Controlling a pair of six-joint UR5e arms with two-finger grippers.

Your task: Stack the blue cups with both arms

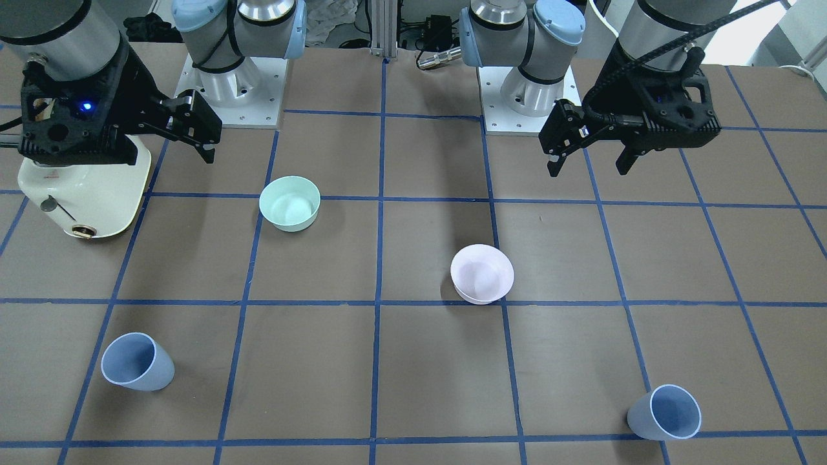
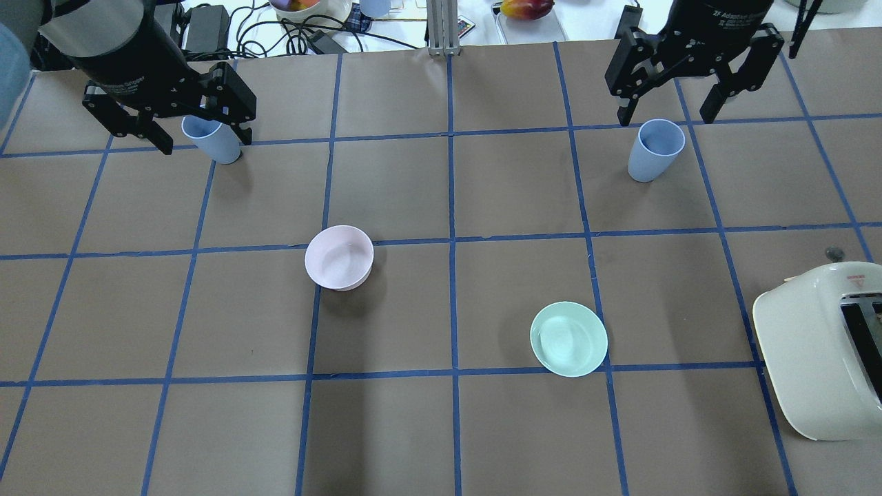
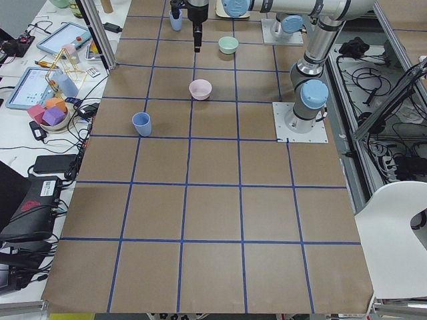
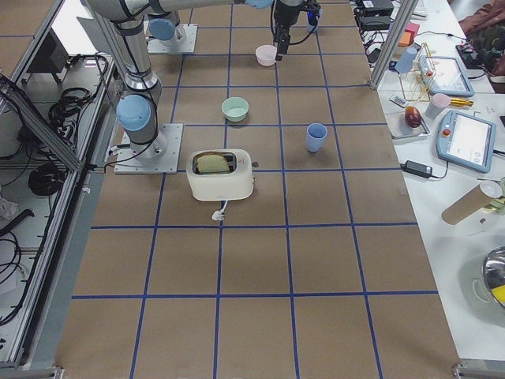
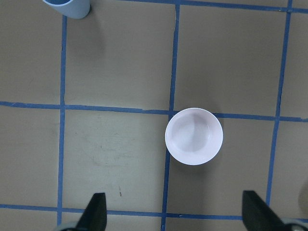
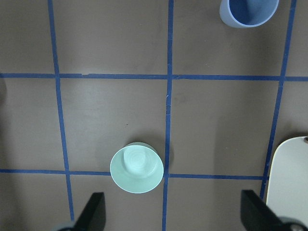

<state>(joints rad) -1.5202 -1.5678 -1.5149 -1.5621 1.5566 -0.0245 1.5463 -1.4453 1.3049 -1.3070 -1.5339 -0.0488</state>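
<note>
Bench (image 2: 448, 427), brown paper with blue grid, overhead view: left cup (image 2: 210, 145) stands upright at 10 o'clock, right cup (image 2: 654, 150) at 1 o'clock, well apart. Left end effector (image 1: 589, 169) and right end effector (image 2: 666, 118) hang high, fingers spread, empty. Risk, as judged: an off-centre pinch tips a cup, or a descent clips the pink bowl (image 2: 339, 257).

Two matte blue tapered cups, upright, mouths up, well apart: left cup (image 2: 217, 146) ahead-left of my left pincer (image 5: 175, 214), right cup (image 2: 654, 151) ahead-right of my right pincer (image 6: 173, 214).

Blue cup (image 5: 67, 9) mostly off-frame
</note>
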